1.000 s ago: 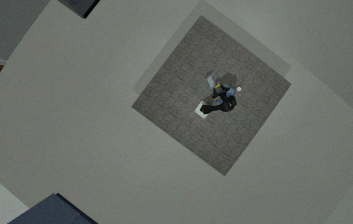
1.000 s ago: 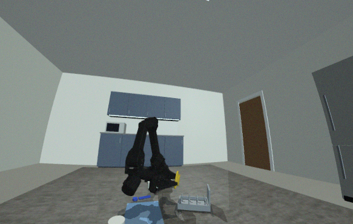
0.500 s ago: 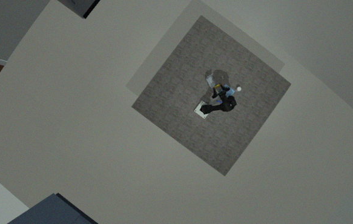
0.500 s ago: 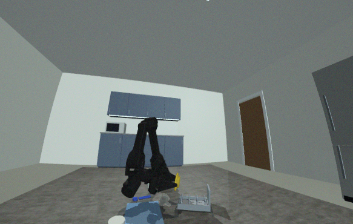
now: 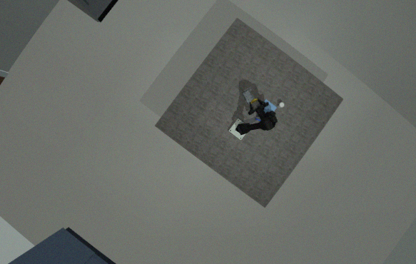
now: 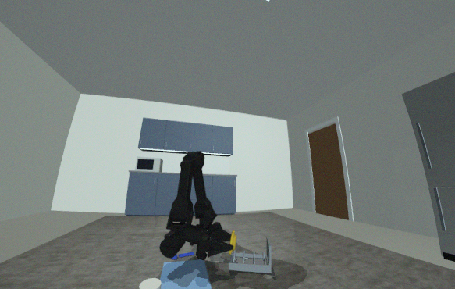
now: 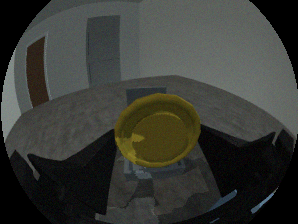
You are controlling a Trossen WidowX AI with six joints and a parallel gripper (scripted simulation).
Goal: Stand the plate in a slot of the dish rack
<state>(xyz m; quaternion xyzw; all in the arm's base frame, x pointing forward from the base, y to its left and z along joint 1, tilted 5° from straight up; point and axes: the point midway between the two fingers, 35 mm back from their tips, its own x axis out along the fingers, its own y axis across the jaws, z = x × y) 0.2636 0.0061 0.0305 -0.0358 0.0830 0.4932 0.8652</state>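
Note:
My gripper is shut on the yellow plate. It holds the plate upright on edge, just above the left end of the grey dish rack. In the wrist view the plate faces the camera and covers most of the rack below it. The fingertips are hidden behind the plate. The black arm bends down low over the table.
A blue mat lies in front of the arm. A white bowl stands at its left corner. A blue utensil lies under the arm. The arm's white base plate sits on the grey table.

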